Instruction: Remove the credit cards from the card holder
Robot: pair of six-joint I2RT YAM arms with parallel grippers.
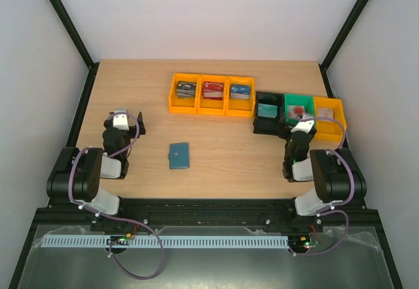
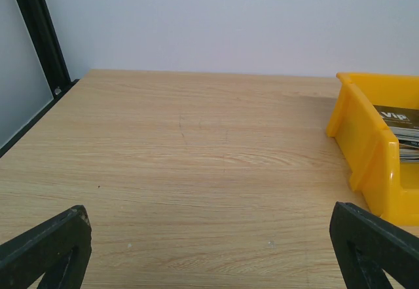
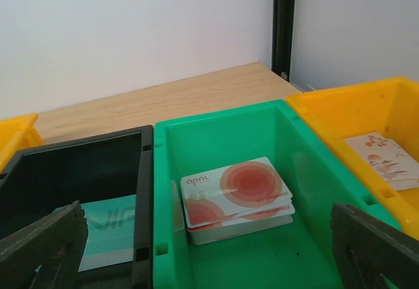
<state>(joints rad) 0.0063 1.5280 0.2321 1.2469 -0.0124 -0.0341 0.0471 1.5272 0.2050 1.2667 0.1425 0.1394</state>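
Observation:
The card holder [image 1: 179, 156] is a small teal folded case lying shut on the wooden table, left of centre. No credit card shows out of it; its contents are hidden. My left gripper [image 1: 124, 120] is open and empty, to the left of and a little beyond the holder. In the left wrist view its fingers [image 2: 46, 250] frame bare table, and the holder is out of that view. My right gripper [image 1: 302, 126] is open and empty, just over the near edge of a green bin [image 1: 299, 97]. Its fingers [image 3: 380, 250] show at the lower corners of the right wrist view.
A row of three yellow bins [image 1: 211, 111] with card stacks stands at the back centre; one shows in the left wrist view [image 2: 366, 151]. A black bin [image 1: 265, 127], the green bin [image 3: 229, 132] holding red-and-white cards [image 3: 239, 197], and a yellow bin [image 1: 340, 115] stand at the right.

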